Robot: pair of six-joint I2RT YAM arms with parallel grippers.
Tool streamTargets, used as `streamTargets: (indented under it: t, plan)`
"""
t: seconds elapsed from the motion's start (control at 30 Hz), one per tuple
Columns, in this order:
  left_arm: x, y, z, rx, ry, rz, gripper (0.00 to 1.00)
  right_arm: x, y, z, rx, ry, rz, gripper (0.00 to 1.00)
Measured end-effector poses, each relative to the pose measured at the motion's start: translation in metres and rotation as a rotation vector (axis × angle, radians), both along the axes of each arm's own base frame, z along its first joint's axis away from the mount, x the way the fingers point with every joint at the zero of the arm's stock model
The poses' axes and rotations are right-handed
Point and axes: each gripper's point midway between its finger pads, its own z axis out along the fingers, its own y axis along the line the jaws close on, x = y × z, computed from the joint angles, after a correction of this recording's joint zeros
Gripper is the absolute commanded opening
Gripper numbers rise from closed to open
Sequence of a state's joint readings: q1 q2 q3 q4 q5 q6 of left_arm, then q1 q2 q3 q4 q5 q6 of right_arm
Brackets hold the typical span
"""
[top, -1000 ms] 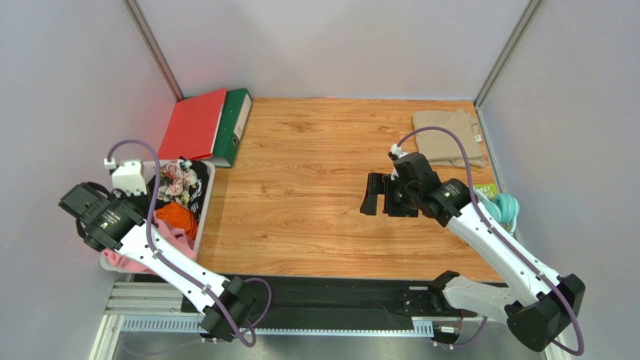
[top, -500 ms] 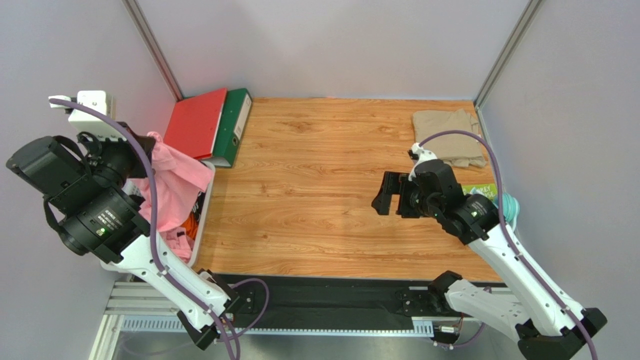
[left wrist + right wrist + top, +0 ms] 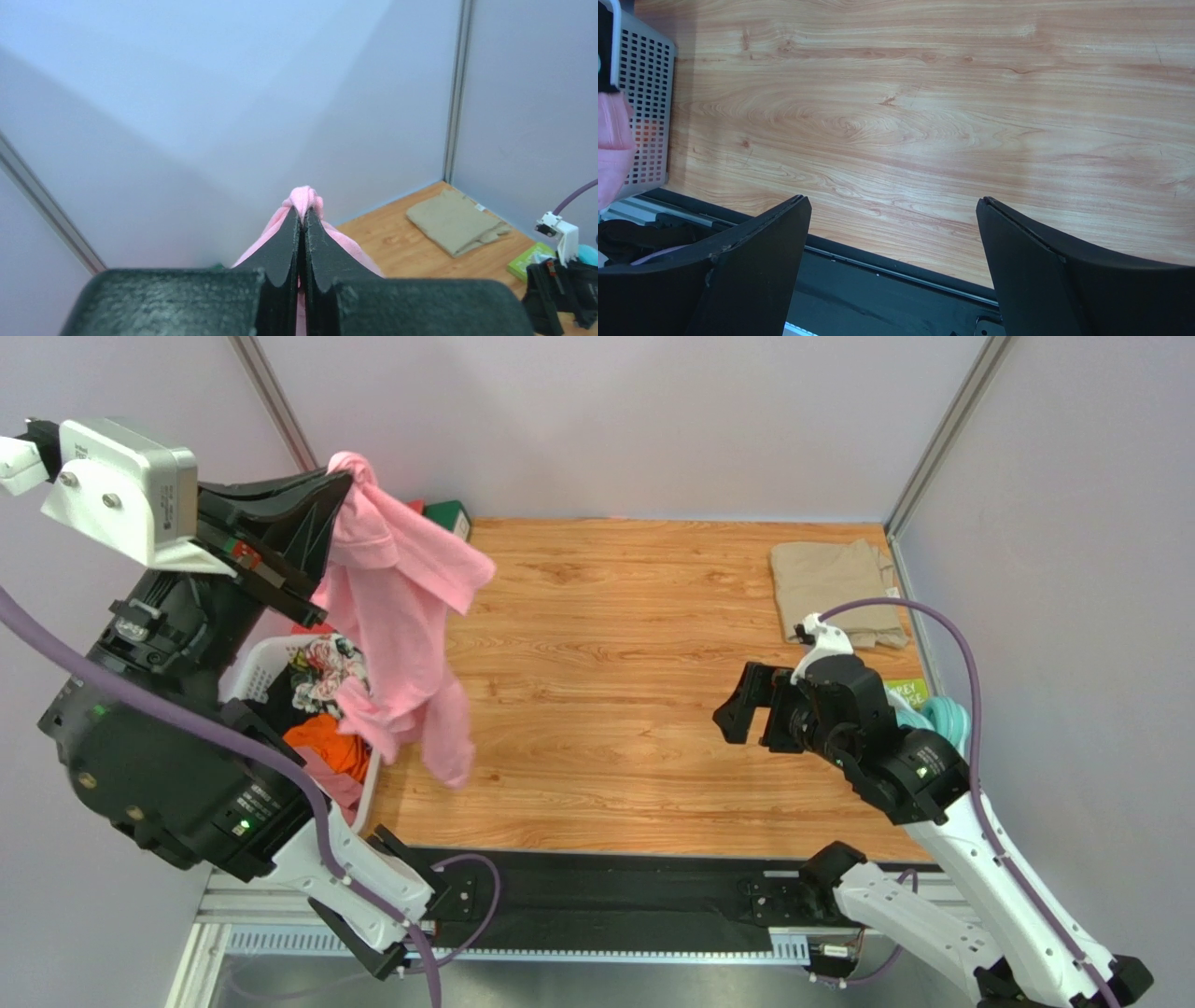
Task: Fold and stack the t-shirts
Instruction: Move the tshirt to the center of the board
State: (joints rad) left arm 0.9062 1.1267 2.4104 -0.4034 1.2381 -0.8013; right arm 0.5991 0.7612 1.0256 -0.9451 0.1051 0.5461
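the left gripper (image 3: 337,482) is clamped fully closed on a bunched bit of the light pink t-shirt (image 3: 404,595) and holds it high above the white perforated laundry basket (image 3: 257,667). the shirt hangs in a long crumpled drape, and its lower end dangles over the basket's right rim. in the left wrist view the black fingers (image 3: 281,252) meet with only a knot of pink cloth (image 3: 303,197) poking out past their tips.

inside the basket lie a black garment with a floral print (image 3: 331,672), an orange garment (image 3: 331,742) nearer than that, and a fold of pink cloth (image 3: 331,787) at the near end.

the right gripper (image 3: 737,711) hovers over the bare wooden table (image 3: 603,658), well to the right of the basket. its jaws are spread wide and hold nothing. its own camera sees the basket's side (image 3: 647,105) at the far left of its view.

the khaki-beige t-shirt (image 3: 835,588) lies folded flat across the table from the basket, in the far right corner. a green binder (image 3: 449,515) stands just behind the basket, mostly hidden by the hanging shirt.
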Motion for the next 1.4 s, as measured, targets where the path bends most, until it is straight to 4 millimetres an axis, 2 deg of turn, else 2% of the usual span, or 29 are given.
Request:
streamTargets:
  t: [0.1,0.23,0.33,0.43,0.7,0.8,1.0,1.4]
  plan:
    - [-0.019,-0.028,0.033,0.071,-0.111,-0.037,0.0,-0.003,-0.002,-0.007,0.001,0.012,-0.006,0.95]
    - [-0.031,-0.048,0.043,0.087,-0.164,-0.061,0.06,-0.007,-0.004,-0.012,0.01,0.014,-0.013,0.95]
    - [-0.03,-0.048,0.039,0.064,-0.151,-0.07,0.07,-0.008,-0.005,-0.01,0.019,0.008,-0.018,0.95]
    - [-0.024,-0.04,0.027,0.028,-0.106,-0.076,0.06,-0.008,-0.005,-0.009,0.023,0.005,-0.021,0.95]
    - [0.0,-0.007,-0.032,-0.05,0.078,-0.087,0.06,-0.007,-0.01,-0.007,0.016,-0.012,-0.04,0.95]
    - [0.004,-0.001,-0.048,-0.051,0.109,-0.087,0.06,-0.006,-0.011,-0.003,0.019,-0.024,-0.047,0.95]
    - [-0.005,-0.014,-0.054,0.007,0.1,-0.088,0.03,-0.006,-0.012,-0.001,0.021,-0.032,-0.051,0.94]
    - [-0.018,-0.035,-0.042,0.069,0.045,-0.076,0.0,-0.003,-0.018,-0.001,0.001,-0.047,-0.079,0.94]
